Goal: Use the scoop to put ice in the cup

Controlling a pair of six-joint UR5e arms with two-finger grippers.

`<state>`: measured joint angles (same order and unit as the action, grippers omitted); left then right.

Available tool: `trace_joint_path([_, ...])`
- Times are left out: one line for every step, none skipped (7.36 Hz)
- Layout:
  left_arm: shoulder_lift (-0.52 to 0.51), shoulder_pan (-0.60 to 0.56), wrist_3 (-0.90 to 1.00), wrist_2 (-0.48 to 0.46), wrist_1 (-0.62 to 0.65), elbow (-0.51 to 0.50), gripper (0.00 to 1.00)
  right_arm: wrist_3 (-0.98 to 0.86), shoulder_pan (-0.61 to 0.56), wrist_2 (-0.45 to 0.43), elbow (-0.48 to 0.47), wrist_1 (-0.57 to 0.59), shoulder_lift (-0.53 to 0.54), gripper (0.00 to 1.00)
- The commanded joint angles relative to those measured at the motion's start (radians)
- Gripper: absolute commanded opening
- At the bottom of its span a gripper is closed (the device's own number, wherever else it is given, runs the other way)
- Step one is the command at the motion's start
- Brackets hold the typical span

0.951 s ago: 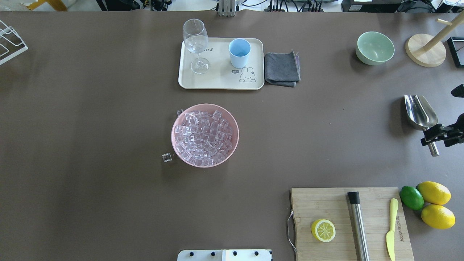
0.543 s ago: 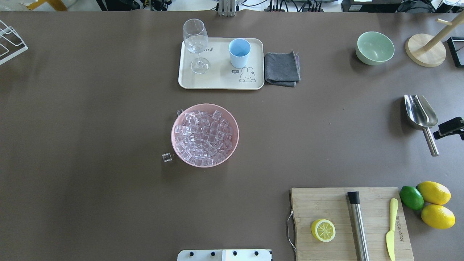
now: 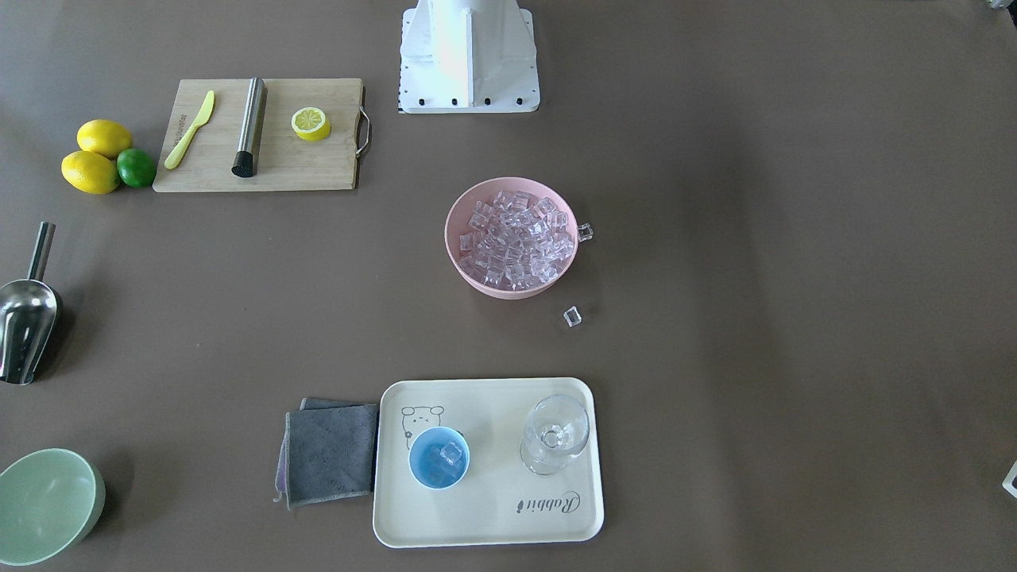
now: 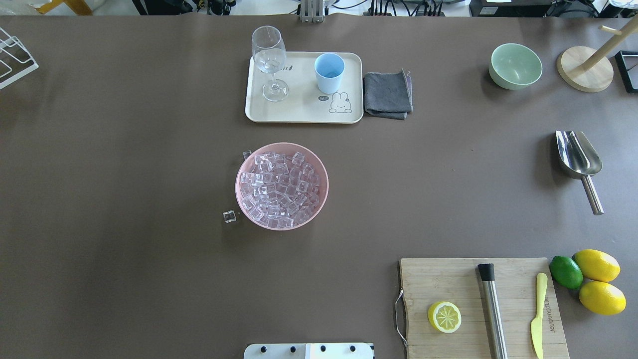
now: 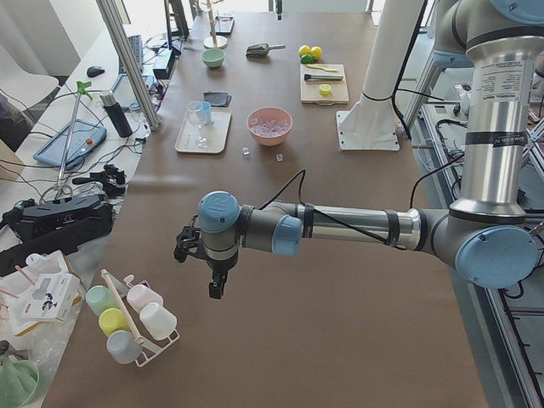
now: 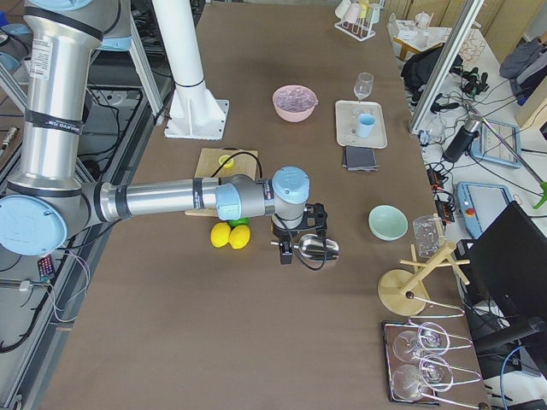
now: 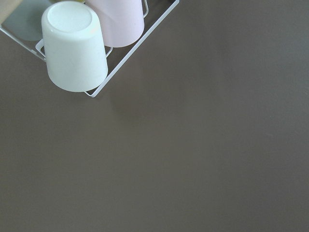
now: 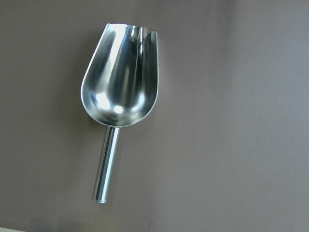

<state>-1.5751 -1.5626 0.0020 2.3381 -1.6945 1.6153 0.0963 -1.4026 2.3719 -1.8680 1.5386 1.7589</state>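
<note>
The steel scoop point(image 4: 578, 159) lies empty on the table at the right edge, also in the right wrist view point(image 8: 120, 92). Ice point(image 4: 279, 187) fills the pink bowl point(image 4: 321, 199) mid-table; two loose cubes point(image 4: 229, 216) lie beside it. The light-blue cup point(image 4: 329, 73) stands on the cream tray point(image 4: 299, 112) and holds a few cubes point(image 3: 450, 454). My right gripper point(image 6: 301, 232) hovers to the right of the scoop point(image 6: 318, 248). My left gripper point(image 5: 214, 285) hangs over the table's left end, close to the cup rack. Both show only in side views, and both are open.
A wine glass point(image 4: 269, 60) shares the tray, with a grey cloth point(image 4: 388, 94) beside it. A green bowl point(image 4: 516, 66) and wooden stand point(image 4: 584, 70) sit back right. The cutting board point(image 4: 448, 279), lemons point(image 4: 598, 281) and lime lie front right. A cup rack point(image 7: 77, 46) sits under the left wrist.
My right gripper was at the scoop's handle, then drew off to the right and left the overhead view. The scoop stays on the table, unmoved.
</note>
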Motion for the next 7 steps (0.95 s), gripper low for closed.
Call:
trace_joint_path([0.003, -0.001, 0.022, 0.0, 0.01, 0.0, 1.0, -0.202, -0.096, -0.039, -0.002, 0.11, 0.005, 0.98])
trace_joint_path([0.004, -0.001, 0.023, 0.0, 0.009, 0.0, 1.0, -0.275, -0.128, -0.043, 0.009, 0.15, 0.005, 0.99])
trace_joint_path([0.004, -0.001, 0.023, 0.0, 0.009, 0.0, 1.0, -0.33, -0.156, -0.058, 0.019, 0.193, 0.002, 0.99])
trace_joint_path([0.006, -0.002, 0.023, 0.0, 0.009, 0.0, 1.0, -0.326, -0.162, -0.06, 0.02, 0.219, -0.002, 0.99])
trace_joint_path([0.006, -0.002, 0.023, 0.0, 0.01, 0.0, 1.0, -0.322, -0.162, -0.06, 0.02, 0.219, -0.004, 0.99])
trace_joint_path([0.007, -0.004, 0.024, 0.0, 0.009, 0.0, 1.0, -0.32, -0.164, -0.059, 0.02, 0.219, -0.004, 0.99])
trace_joint_path([0.01, -0.022, 0.029, 0.0, 0.009, -0.002, 1.0, -0.32, -0.164, -0.06, 0.02, 0.219, -0.004, 0.99])
